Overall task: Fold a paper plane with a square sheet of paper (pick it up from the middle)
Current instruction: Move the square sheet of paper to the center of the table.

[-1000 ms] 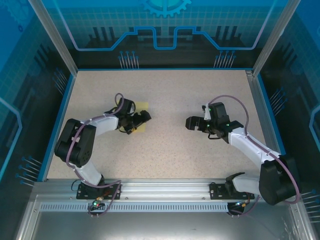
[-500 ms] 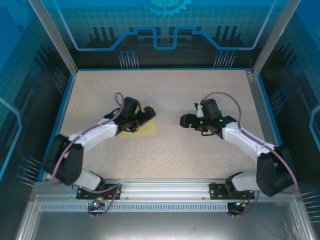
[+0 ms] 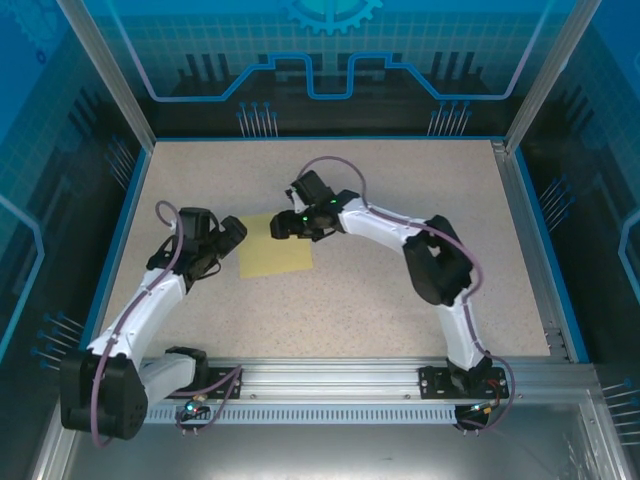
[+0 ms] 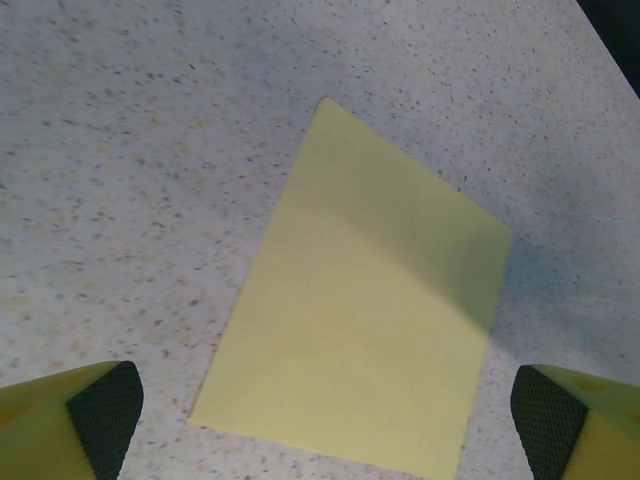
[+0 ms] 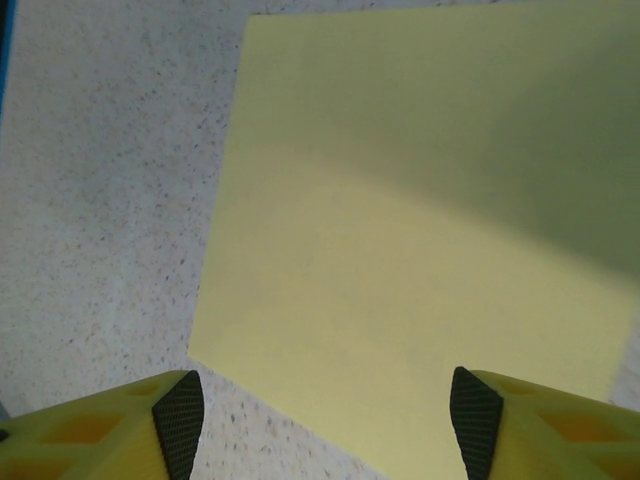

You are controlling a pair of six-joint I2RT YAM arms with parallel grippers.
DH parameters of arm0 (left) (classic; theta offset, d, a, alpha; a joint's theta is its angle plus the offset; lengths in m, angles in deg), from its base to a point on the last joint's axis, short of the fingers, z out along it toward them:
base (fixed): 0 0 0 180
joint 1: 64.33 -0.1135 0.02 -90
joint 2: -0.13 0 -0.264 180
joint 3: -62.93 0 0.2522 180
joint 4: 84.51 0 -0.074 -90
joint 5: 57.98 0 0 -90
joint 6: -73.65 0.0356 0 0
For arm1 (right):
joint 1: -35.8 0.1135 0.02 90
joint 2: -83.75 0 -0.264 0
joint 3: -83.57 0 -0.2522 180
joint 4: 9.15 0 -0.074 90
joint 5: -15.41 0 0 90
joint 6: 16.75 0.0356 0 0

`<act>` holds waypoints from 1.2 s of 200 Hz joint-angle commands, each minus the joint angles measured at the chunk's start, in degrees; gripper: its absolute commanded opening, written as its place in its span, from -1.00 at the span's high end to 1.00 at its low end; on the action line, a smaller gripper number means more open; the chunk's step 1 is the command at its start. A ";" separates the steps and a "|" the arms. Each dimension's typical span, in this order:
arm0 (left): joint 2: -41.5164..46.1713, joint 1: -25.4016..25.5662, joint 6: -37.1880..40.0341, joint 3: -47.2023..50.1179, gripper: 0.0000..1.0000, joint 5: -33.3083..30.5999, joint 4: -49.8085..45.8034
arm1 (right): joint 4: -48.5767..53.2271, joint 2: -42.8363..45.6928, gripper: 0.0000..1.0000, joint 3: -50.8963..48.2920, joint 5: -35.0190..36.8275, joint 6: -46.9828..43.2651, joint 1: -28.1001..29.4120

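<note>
We see our left hand [image 3: 234, 232] released, its two fingers spread wide with nothing between them. The square sheet of paper [image 3: 275, 256] lies flat and unfolded on the speckled table [image 3: 350, 320], just ahead of this hand. From the left wrist, the sheet lies ahead of and between the yellow fingertips [image 4: 100, 415], its nearest edge about level with them. We see no contact between this hand and the paper.

Our right hand [image 3: 279, 227] hangs over the opposite side of the sheet, above the corner nearest to it, and points back toward the left hand. Its fingers [image 5: 175, 425] are parted as well and grasp nothing. From the right wrist, the paper spreads out ahead of and between them, with one corner lying just ahead of one pad. The tips do not touch the sheet. The two hands face each other across the paper, near one another but apart.
</note>
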 commanded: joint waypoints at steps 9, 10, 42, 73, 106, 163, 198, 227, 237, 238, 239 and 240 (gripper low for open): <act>2.63 -0.58 2.19 2.31 -0.97 -0.03 0.44 | 8.05 -7.60 -0.39 8.42 -0.35 1.41 -0.05; 2.63 -0.58 2.26 2.34 -0.98 0.09 0.46 | 8.21 -7.82 -0.39 8.67 -0.38 1.47 -0.04; 1.93 -0.58 4.12 2.45 -0.97 3.05 1.79 | 10.48 -10.20 -0.38 8.45 0.26 2.04 -0.33; 0.44 -0.51 5.64 2.64 -0.98 9.35 5.35 | 11.00 -4.70 -0.35 -1.19 3.42 0.91 -2.33; -2.91 0.65 6.23 1.97 -0.97 15.73 9.66 | 9.51 5.42 -0.35 -15.75 3.36 -4.63 -7.06; -11.78 12.42 6.94 -3.50 -0.97 11.81 11.65 | 12.26 19.98 -0.36 -31.27 2.75 -13.26 -18.89; -13.37 13.41 5.68 -4.66 -0.97 7.31 10.51 | 7.40 23.83 -0.40 -31.24 -2.26 -11.46 -18.09; -11.06 13.38 7.41 -3.17 -0.97 4.60 10.02 | 6.93 17.14 -0.37 -23.80 -3.19 -9.36 -13.78; -11.08 13.33 7.84 -3.33 -0.97 4.31 9.08 | 7.79 13.73 -0.37 -20.28 -2.48 -8.83 -12.73; -11.08 13.32 7.94 -3.38 -0.97 4.32 8.95 | 7.91 13.40 -0.37 -19.96 -2.42 -8.75 -12.66; -11.08 13.36 7.99 -3.45 -0.97 4.24 8.89 | 7.97 13.05 -0.37 -19.62 -2.38 -8.66 -12.54; -11.08 13.33 8.06 -3.48 -0.97 4.20 8.86 | 8.08 12.71 -0.37 -19.32 -2.33 -8.58 -12.44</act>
